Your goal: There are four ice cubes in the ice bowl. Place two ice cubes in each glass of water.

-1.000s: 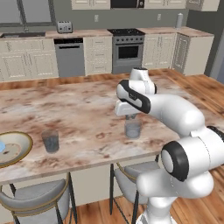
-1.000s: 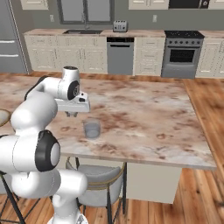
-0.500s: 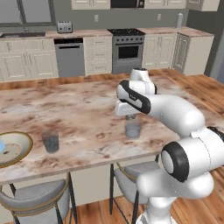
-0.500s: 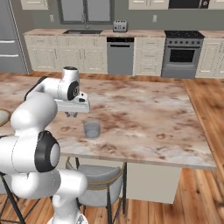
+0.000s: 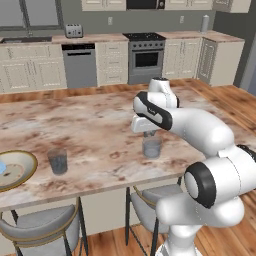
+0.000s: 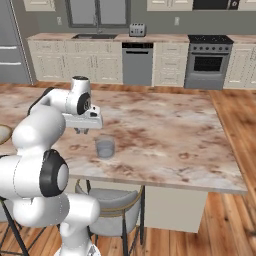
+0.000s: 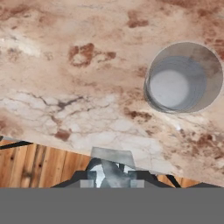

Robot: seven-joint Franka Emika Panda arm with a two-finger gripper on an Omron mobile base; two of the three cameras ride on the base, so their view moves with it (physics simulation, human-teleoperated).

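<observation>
My gripper (image 7: 110, 173) is shut on a small pale translucent ice cube (image 7: 112, 156) held between its tips. It hovers low over the marble island, just beside one glass of water (image 7: 183, 83), not over its mouth. From the base views the gripper (image 5: 148, 133) (image 6: 82, 131) hangs close above and slightly to the side of that glass (image 5: 151, 146) (image 6: 105, 148). The other glass (image 5: 58, 161) stands further left near the island's front edge. The ice bowl (image 5: 22, 162), gold-rimmed, sits at the far left with a light blue ice cube (image 5: 1, 168) in it.
The marble island (image 5: 90, 130) ends close in front of both glasses. Grey stools (image 5: 40, 225) (image 6: 112, 215) are tucked under that edge. Cabinets, a dishwasher and a stove (image 5: 145, 57) line the back wall.
</observation>
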